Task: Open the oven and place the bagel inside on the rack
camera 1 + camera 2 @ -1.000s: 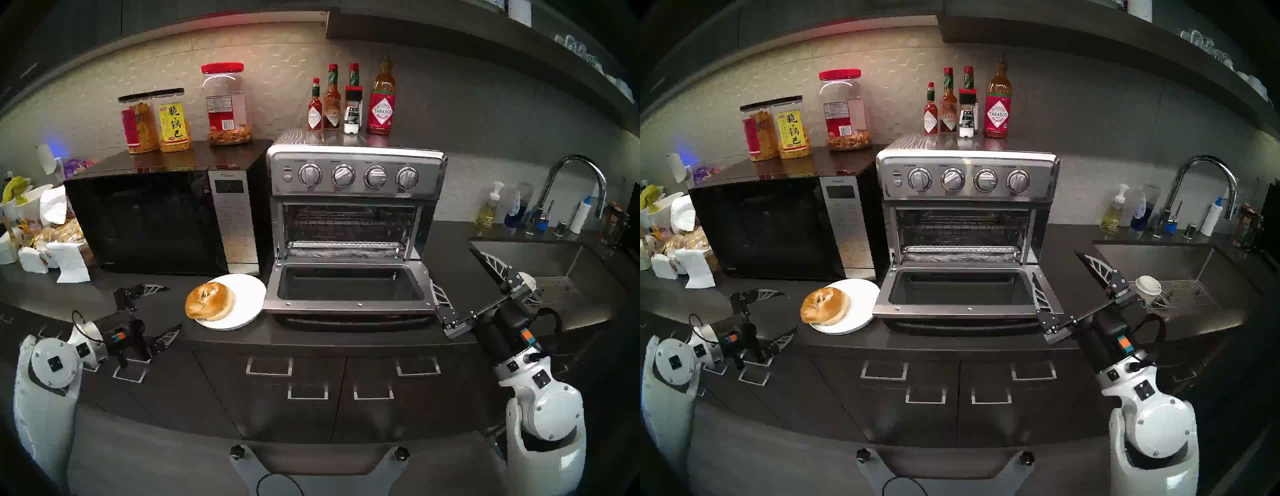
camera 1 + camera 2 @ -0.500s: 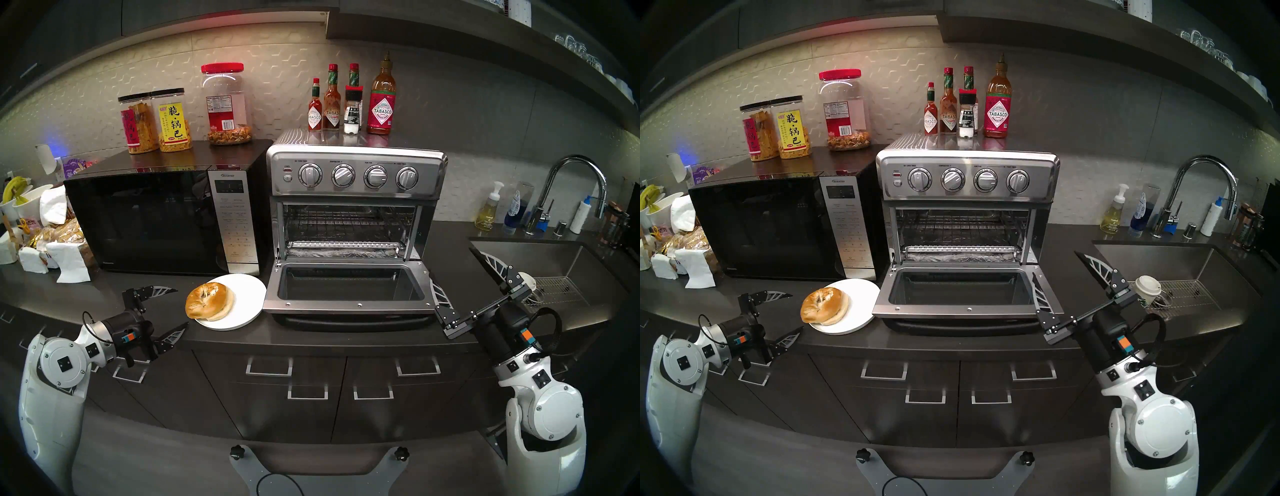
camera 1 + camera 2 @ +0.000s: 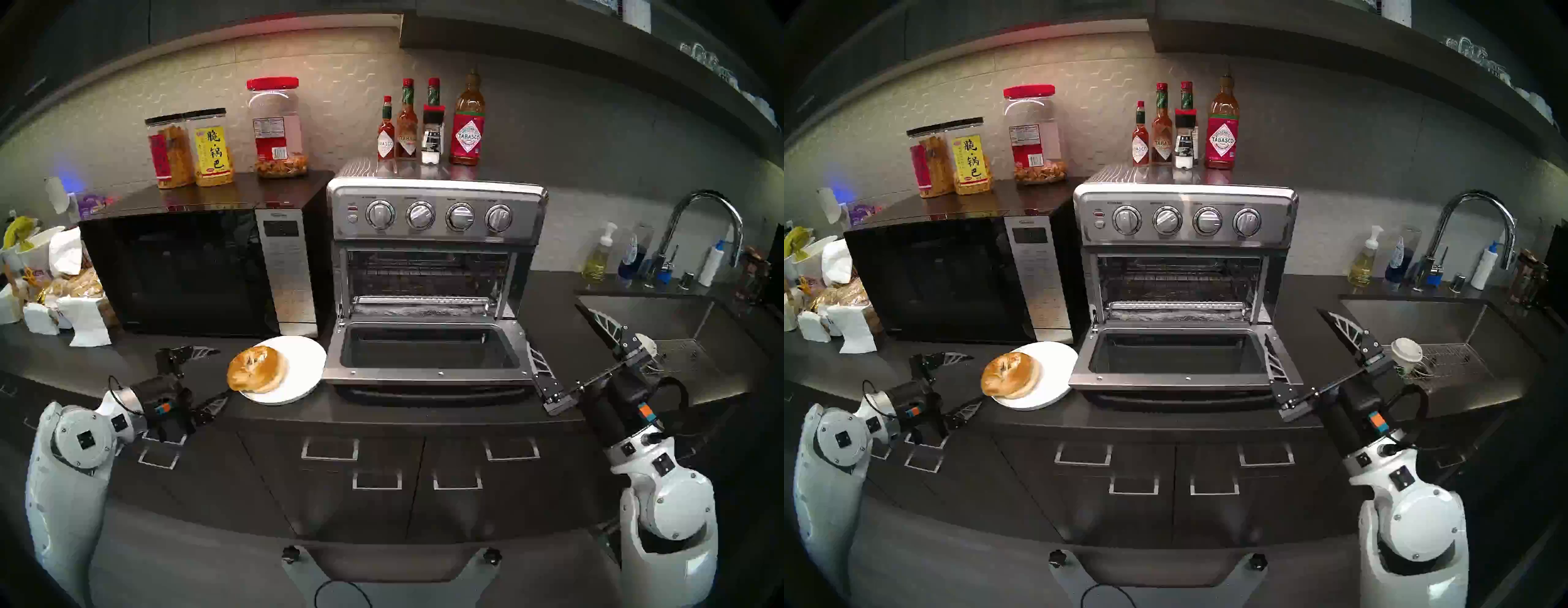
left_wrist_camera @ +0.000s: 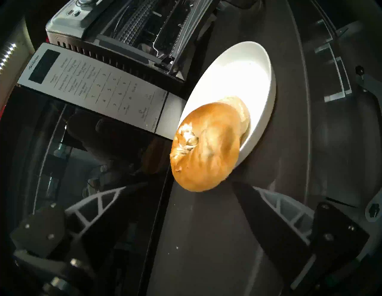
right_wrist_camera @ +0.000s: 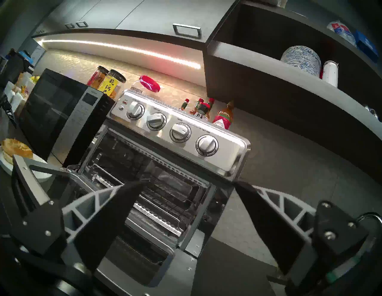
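The stainless oven (image 3: 437, 212) stands with its glass door (image 3: 428, 352) dropped flat open. The dark wire rack (image 3: 426, 271) spans the inside, above a foil-lined tray (image 3: 420, 305). The golden-brown bagel (image 3: 256, 368) lies on the left part of a white plate (image 3: 301, 361), left of the door. My left gripper (image 3: 222, 372) is open and empty, with one finger on each side just short of the bagel (image 4: 206, 148). My right gripper (image 3: 553, 325) is open and empty beside the door's right edge, facing the oven (image 5: 179, 132).
A black microwave (image 3: 178, 271) stands left of the oven, close behind the plate, with snack jars (image 3: 191, 148) on top. Sauce bottles (image 3: 428, 127) stand on the oven. A sink (image 3: 679, 322) with a paper cup (image 3: 645, 342) and a faucet (image 3: 700, 225) is on the right. Bread bags (image 3: 72, 293) are at far left.
My left gripper has moved right and forward along the counter, and its open fingers now reach the bagel's left edge. The right arm, bagel and oven door have not moved.
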Available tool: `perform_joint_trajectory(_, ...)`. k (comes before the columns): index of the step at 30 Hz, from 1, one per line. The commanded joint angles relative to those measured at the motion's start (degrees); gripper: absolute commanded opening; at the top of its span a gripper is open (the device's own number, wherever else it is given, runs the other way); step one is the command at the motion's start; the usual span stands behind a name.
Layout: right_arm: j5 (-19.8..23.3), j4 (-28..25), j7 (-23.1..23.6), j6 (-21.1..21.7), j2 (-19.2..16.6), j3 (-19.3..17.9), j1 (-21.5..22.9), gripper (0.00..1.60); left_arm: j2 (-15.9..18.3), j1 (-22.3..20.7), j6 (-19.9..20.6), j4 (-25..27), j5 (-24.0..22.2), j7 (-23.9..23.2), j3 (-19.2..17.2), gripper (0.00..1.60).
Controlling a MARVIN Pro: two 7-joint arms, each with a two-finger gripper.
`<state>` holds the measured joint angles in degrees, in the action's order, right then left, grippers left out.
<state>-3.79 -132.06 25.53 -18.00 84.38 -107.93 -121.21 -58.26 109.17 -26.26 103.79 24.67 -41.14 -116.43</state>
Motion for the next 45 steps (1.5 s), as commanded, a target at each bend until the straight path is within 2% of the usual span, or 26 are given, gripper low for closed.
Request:
perform_joint_trajectory(1, 0.33, -1.26, 0.13, -0.31, -0.14, 0.04, 0.25, 1.60, -0.41, -0.91, 0.08, -0.82, 2.03, 1.04, 1.34, 1.60)
perform_joint_trajectory(14, 0.33, -1.26, 0.13, -0.31, -0.14, 0.04, 0.26, 1.60, -0.67, -1.80, 0.09, 0.02, 3.10, 1.15, 1.58, 1.60)
perform_joint_trajectory(32, 0.30, -1.24, 0.11, -0.32, -0.13, 0.05, 0.27, 1.60, -0.59, -7.45, 1.71, 0.09, 5.29, 0.64, 5.35, 1.60)
perform_joint_trajectory(38, 0.29, -1.23, 0.11, -0.32, -0.13, 0.05, 0.27, 1.60, -1.05, -8.20, 2.71, 1.35, 3.25, -0.35, 5.16, 1.60)
perform_joint_trajectory(45, 0.30, -1.24, 0.11, -0.32, -0.13, 0.05, 0.27, 1.60, -1.04, -7.12, 3.57, 3.69, 1.46, -1.41, 4.06, 1.60)
